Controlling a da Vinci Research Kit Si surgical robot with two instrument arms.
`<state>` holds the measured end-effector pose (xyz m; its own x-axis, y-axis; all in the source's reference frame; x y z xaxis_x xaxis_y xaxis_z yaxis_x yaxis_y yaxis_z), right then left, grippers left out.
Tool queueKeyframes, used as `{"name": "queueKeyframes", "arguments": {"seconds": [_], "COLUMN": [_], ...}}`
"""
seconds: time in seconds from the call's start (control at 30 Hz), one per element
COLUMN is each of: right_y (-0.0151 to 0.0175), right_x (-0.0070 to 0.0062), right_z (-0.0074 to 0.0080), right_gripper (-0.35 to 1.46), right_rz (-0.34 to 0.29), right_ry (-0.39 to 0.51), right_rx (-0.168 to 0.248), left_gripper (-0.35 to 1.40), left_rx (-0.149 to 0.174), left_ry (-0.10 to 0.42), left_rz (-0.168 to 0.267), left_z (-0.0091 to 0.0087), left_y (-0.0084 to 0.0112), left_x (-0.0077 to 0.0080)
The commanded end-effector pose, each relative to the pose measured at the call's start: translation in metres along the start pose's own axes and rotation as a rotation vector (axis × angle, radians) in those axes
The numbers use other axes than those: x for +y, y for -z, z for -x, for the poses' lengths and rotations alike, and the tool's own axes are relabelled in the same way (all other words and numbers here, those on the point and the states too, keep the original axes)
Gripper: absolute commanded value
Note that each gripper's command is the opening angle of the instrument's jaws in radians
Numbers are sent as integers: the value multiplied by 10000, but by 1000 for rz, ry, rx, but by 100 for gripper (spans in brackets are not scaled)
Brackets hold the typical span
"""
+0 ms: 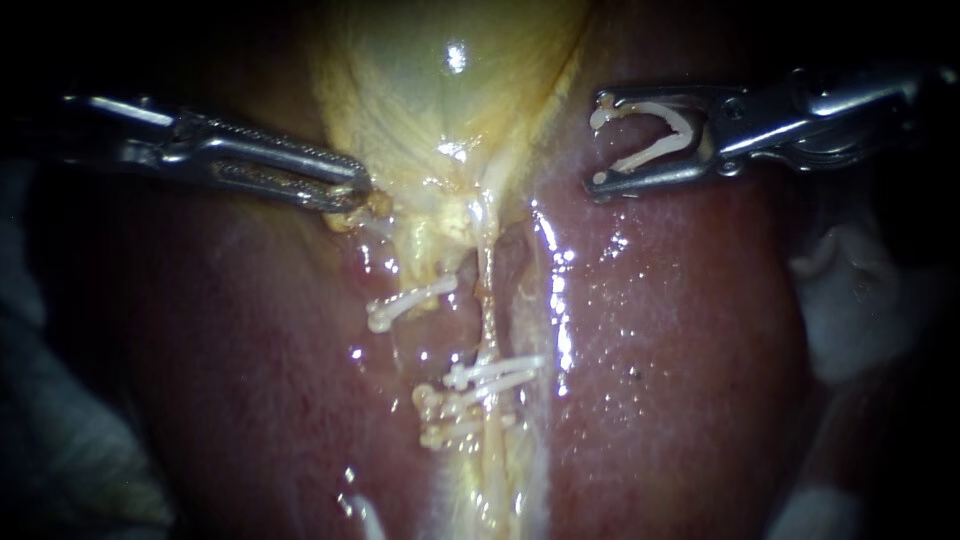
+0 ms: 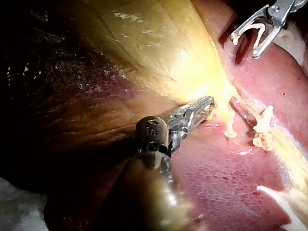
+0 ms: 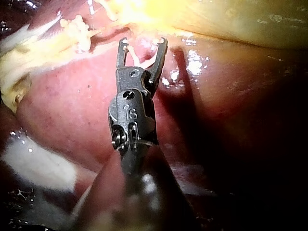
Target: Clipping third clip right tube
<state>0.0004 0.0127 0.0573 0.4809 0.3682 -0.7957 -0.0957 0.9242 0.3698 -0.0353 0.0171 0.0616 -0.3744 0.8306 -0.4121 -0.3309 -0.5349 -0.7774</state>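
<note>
1. Our left instrument (image 1: 362,188) is clamped on the gallbladder (image 1: 430,80) edge, near its narrow end.
2. Our right instrument (image 1: 598,145): jaws spread wide w/ a loaded clip (image 1: 672,130) gripped btwn them, over the liver (image 1: 680,330).
3. We see the right tube (image 1: 487,290) well apart from it, clips (image 1: 490,375) lower down.

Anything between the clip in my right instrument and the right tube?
Nothing visible. The right instrument, holding the open clip, is beside the right tube with only bare liver between. The left instrument grips the gallbladder on the far side.
</note>
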Motion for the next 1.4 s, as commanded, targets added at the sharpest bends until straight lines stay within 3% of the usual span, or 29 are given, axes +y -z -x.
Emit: {"name": "queueKeyframes", "arguments": {"seconds": [0.03, 0.13, 0.23, 0.37, 0.5, 0.67, 0.9, 1.17, 1.4], "right_y": [0, 0, 0, 1, 1, -4, -32, -75, -100], "right_x": [0, -1, -1, -2, -3, -7, -29, -53, -60], "right_z": [0, 0, 0, -1, -1, -3, -2, 17, 36], "right_gripper": [50, 50, 50, 50, 50, 50, 49, 49, 48], "right_rz": [0, 0, -1, -4, -10, -35, -125, -225, -304], "right_ry": [0, 0, 0, 0, 0, -12, -216, -396, -514], "right_rx": [0, 0, 0, 1, 5, 23, 65, 69, 79], "left_gripper": [-35, -35, -35, -35, -35, -35, -35, -35, -35], "left_rx": [0, -3, 3, 23, 39, 43, 44, 42, 42], "left_ry": [0, 0, 3, 23, 17, 18, 20, 20, 20], "left_rz": [0, 7, -2, -40, -57, -65, -68, -65, -66], "left_z": [0, -1, -9, -27, -33, -30, -29, -29, -29], "left_y": [1, 10, 35, 83, 109, 104, 100, 100, 100], "left_x": [0, 0, -1, -4, -6, -5, 1, 1, 1]}}
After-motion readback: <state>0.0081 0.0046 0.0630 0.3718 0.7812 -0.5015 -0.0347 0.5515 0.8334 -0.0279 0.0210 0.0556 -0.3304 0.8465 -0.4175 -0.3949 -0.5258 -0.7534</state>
